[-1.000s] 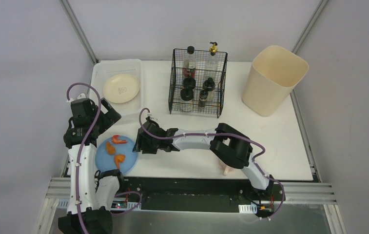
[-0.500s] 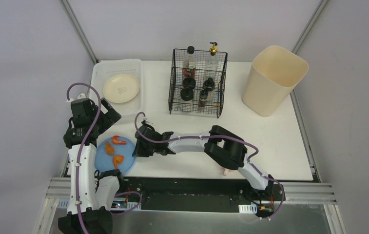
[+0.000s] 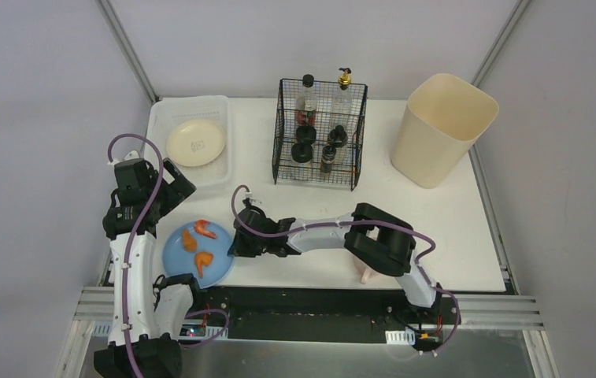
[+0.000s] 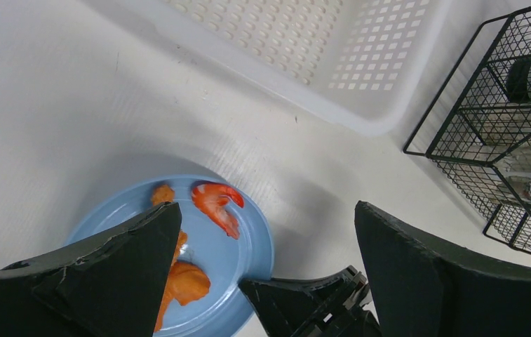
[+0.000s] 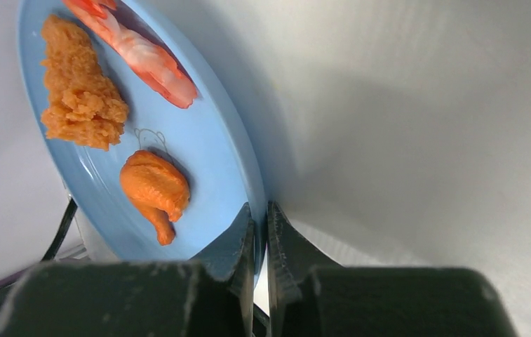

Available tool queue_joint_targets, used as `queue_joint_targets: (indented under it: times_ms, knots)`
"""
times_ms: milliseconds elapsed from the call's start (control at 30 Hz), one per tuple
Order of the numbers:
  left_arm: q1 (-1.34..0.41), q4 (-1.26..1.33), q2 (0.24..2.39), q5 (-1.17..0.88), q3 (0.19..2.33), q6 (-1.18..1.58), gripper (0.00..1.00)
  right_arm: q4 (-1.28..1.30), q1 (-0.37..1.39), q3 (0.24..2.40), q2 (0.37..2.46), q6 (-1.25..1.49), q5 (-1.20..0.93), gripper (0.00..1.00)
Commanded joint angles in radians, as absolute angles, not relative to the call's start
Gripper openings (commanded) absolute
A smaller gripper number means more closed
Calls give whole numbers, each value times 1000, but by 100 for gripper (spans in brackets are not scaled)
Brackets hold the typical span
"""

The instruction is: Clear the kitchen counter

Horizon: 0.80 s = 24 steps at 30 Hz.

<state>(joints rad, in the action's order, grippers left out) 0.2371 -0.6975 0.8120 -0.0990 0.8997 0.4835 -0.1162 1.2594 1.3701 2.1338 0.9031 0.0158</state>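
A blue plate (image 3: 198,252) with a shrimp (image 5: 143,56), a crumbed fried piece (image 5: 80,98) and an orange drumstick (image 5: 153,186) sits at the near left of the white kitchen counter (image 3: 436,228). My right gripper (image 3: 235,246) is shut on the plate's right rim; in the right wrist view (image 5: 261,210) the two fingers pinch the blue rim (image 5: 199,147). My left gripper (image 3: 170,183) hangs open and empty above the plate's far left side, and the plate (image 4: 241,260) shows between its fingers (image 4: 266,210).
A translucent white tray (image 3: 220,169) holding a cream plate (image 3: 195,142) stands at the back left. A black wire basket (image 3: 318,130) of bottles is at back centre, and a beige bin (image 3: 442,128) at back right. A small pink thing (image 3: 365,274) lies at the front edge.
My right gripper reached left to the plate's rim, then drew back right with it. The plate has slid right and turned a little. The left arm has not moved.
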Motion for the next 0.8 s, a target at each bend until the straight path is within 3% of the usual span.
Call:
queue_joint_targets:
  times_ms: [0,767]
  knots:
    - [246,-701,812,-97,896,473,99,-72,1260,1283,2048,855,78,0]
    - [245,-699,847,-100,887,482,99,169,1086,1005,1521,716,49,0]
